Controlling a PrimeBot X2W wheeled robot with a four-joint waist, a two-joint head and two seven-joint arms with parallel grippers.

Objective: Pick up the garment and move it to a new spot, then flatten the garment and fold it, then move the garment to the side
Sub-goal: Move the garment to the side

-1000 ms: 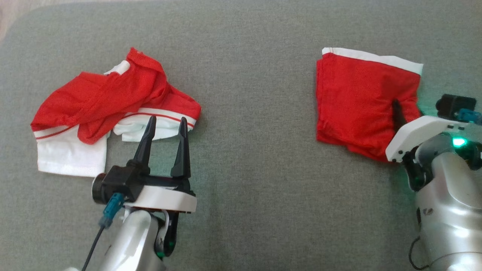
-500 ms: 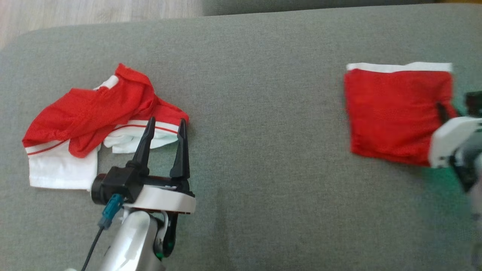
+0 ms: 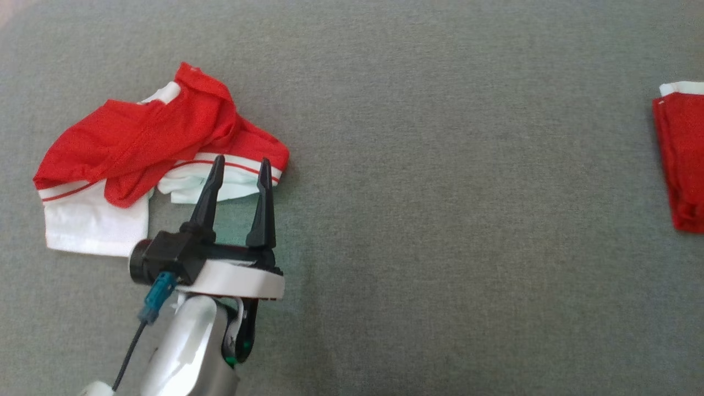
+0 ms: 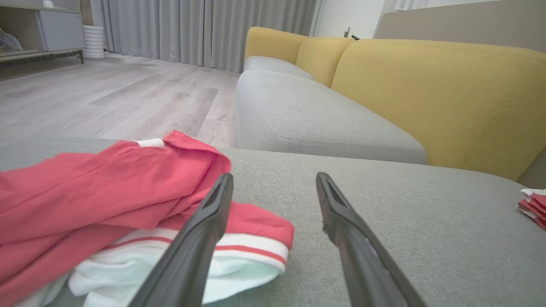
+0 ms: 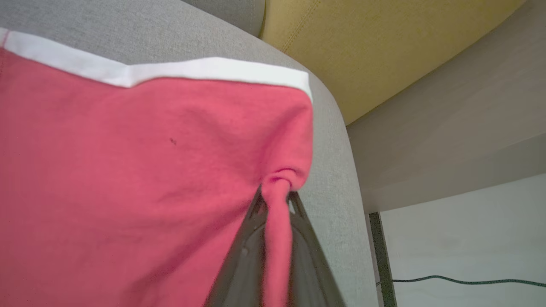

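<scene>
At the rounded end of the grey cushion (image 3: 440, 220), my right gripper (image 5: 275, 194) pinches a bunched corner of the folded red garment (image 5: 149, 179), which has a white band along its far edge. In the head view the garment lies flat at the far right border, well apart from everything else. I judge this to be the step of moving the folded piece to the side, and close to finished. My left gripper (image 3: 242, 161) hovers spread and empty, its fingertips over the near hem of a crumpled red-and-white heap (image 3: 137, 148) on the cushion's left; I cannot tell whether they touch it. The next move, as I read it, calls for parting the right fingers and backing off without dragging the pinched corner. The cloth sits near the cushion's edge, so a tug could undo the fold or pull it over. After that the heap looks well placed for the left gripper, which would need only to come forward and close on the hem.
</scene>
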